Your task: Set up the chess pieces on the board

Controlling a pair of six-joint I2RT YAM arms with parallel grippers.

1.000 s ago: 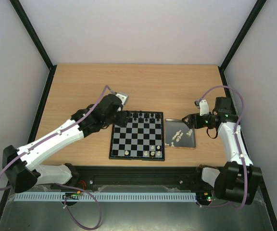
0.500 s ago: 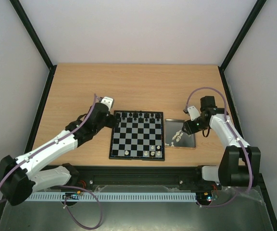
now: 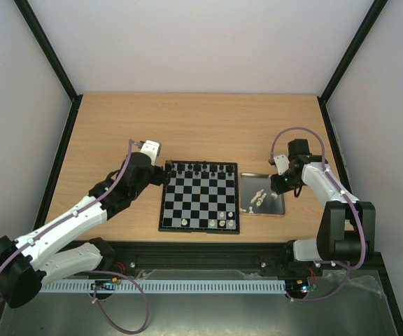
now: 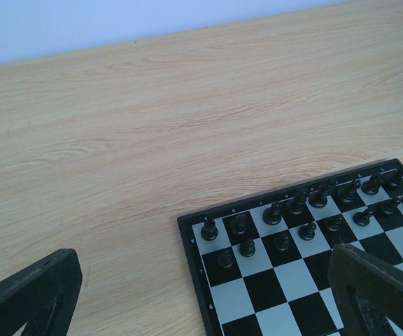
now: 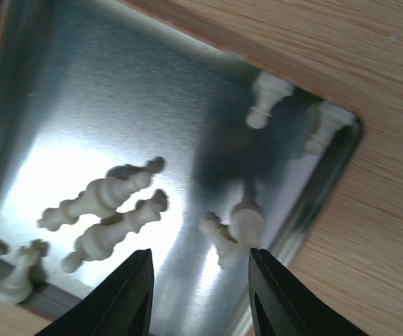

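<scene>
Both open | left gripper (image 4: 203, 304) view: board (image 4: 287, 281) | right gripper (image 5: 201, 294) view: chess pieces (image 5: 102, 197), tray (image 5: 82, 98)

Light wooden table (image 3: 201, 122), board (image 3: 198, 199) near its front edge, metal tray (image 3: 277, 206) just beside the board

The board (image 3: 200, 199): small, square, black and pale checks with a black border. It lies flat at the centre of the top view. Chess pieces (image 3: 221, 222), cream-white: a few stand upright on its lower-right squares, one at lower left. The others (image 5: 102, 196) lie toppled in the metal tray (image 3: 275, 208) just right of the board.
</scene>
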